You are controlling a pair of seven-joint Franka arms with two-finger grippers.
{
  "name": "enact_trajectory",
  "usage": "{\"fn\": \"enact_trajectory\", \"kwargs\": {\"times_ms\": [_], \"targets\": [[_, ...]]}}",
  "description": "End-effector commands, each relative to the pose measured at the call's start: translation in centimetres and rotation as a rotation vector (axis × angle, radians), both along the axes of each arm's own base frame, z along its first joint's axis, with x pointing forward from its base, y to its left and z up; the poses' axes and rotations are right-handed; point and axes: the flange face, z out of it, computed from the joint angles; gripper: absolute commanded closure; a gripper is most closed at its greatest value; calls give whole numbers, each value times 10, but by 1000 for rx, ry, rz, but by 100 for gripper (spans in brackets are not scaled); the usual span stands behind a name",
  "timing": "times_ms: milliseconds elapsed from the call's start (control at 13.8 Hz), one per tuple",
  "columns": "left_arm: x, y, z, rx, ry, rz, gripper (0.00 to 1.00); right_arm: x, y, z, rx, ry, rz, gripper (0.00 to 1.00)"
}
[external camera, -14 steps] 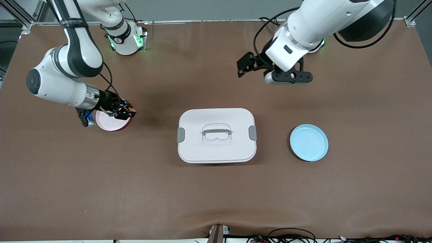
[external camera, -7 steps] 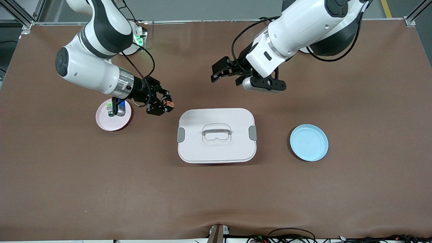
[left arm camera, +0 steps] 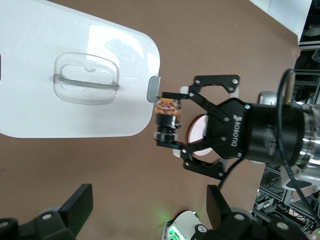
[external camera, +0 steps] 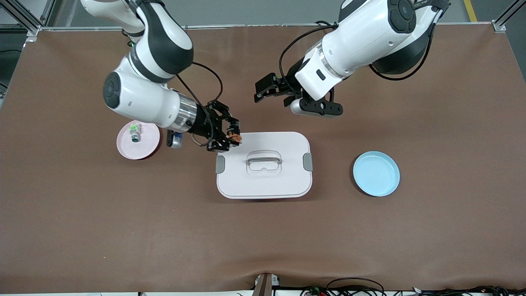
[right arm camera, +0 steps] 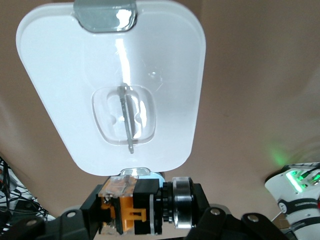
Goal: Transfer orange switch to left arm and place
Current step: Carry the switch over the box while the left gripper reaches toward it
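Brown matte counter [external camera: 82, 230] carries a large white rounded-rectangular plastic box [external camera: 263, 181] with a recessed lid handle and grey side latches, sitting mid-counter. Right gripper [external camera: 231, 137] hangs over the box corner toward the right arm's end, jaws clamped on the tiny black orange switch [external camera: 234, 136] with its orange/copper end; in the left wrist view the switch [left arm camera: 167, 119] sits pinched between the right gripper's [left arm camera: 170, 120] fingers just beside a grey latch. In the right wrist view the switch [right arm camera: 134, 206] shows orange body, black block and a ribbed round knob, with the box [right arm camera: 65, 90] below. Left gripper [external camera: 263, 90] hovers over bare counter farther from the front camera than the box, jaws spread and holding nothing. Small pink round plate [external camera: 148, 144] lies toward the right arm's end with a small green-and-white component [external camera: 134, 132] on it. Light blue round plate [external camera: 376, 173] lies toward the left arm's end, well apart from the box.
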Motion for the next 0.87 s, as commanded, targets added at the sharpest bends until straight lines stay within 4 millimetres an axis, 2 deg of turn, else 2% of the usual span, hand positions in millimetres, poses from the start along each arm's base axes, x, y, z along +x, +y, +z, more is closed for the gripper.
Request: {"fn": "enact_trajectory", "kwargs": {"times_ms": [0, 144, 217, 506, 795], "targets": [[11, 7, -14, -25, -15, -17, 0, 16, 14, 8, 26, 35, -58, 100], [24, 27, -26, -20, -30, -34, 2, 13, 23, 11, 29, 60, -84, 100], [27, 31, -31, -36, -19, -35, 2, 8, 32, 13, 30, 71, -87, 100], [43, 37, -46, -112, 28, -20, 14, -3, 56, 34, 49, 89, -119, 100], [47, 38, -55, -129, 41, -25, 17, -8, 72, 65, 80, 83, -147, 100]]}}
